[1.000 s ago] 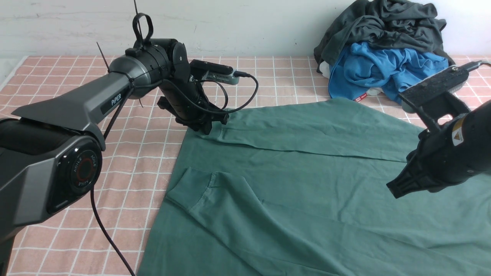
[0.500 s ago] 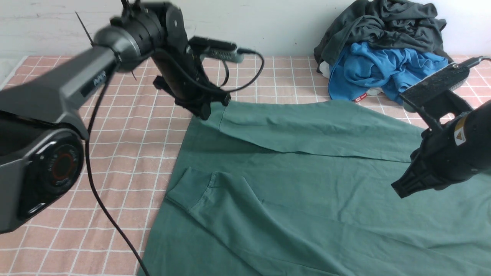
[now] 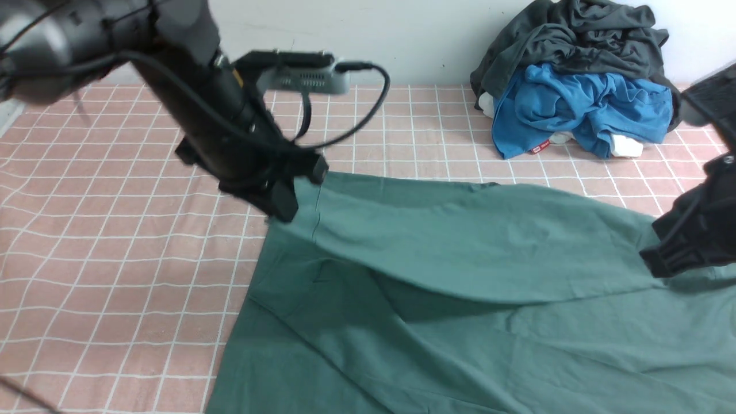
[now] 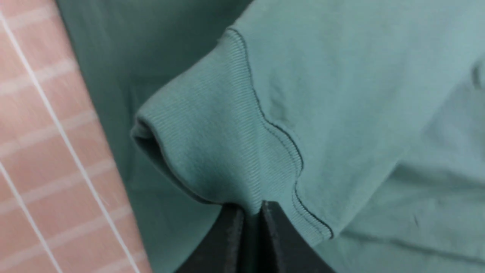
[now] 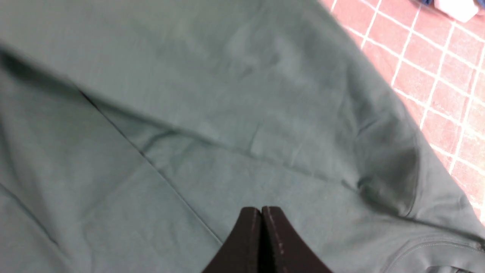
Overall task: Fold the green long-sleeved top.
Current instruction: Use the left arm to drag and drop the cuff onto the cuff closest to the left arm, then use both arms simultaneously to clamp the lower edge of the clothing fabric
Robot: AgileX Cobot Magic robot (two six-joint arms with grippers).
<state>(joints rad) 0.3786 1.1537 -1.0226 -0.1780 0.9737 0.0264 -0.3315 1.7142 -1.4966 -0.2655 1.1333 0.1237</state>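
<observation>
Green long-sleeved top (image 3: 460, 241) spreads beneath both sets of fingers: left fingers (image 4: 231, 235) clench its ribbed cuff (image 4: 212, 144), right fingers (image 5: 250, 235) are pressed together, possibly pinching cloth; best carry the sleeve taut and level across the body.

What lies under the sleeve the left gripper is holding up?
Under the sleeve, pinched by the left gripper, the green top's body shows, shadowed. Farther beneath is covered.
</observation>
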